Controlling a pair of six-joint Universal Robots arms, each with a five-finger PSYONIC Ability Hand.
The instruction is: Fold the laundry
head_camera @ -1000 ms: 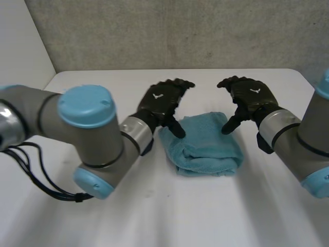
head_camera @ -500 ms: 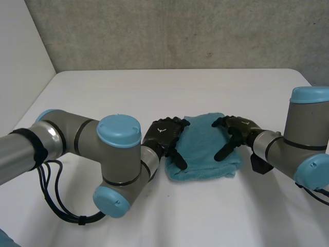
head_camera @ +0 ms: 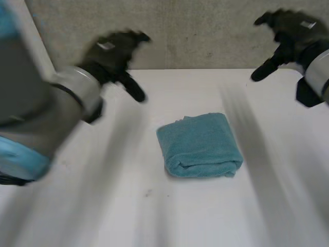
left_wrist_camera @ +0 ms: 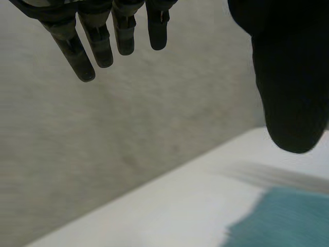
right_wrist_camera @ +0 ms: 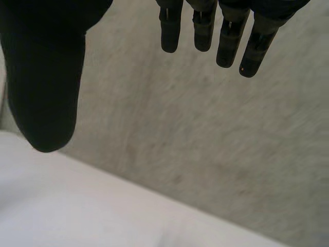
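We see the teal towel (head_camera: 199,145) folded at the middle of the table (head_camera: 154,216). The left hand (head_camera: 110,51) is high at far left and the right hand (head_camera: 289,27) high at far right, fingers loosely spread, both empty. Risk, we judge: a low sweep snags the towel's loose far edge and undoes the fold.

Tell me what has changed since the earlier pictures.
Both hands rose off the folded towel and moved apart: the left hand up and leftward, the right hand up and rightward, both open and empty. The towel stayed folded on the table.
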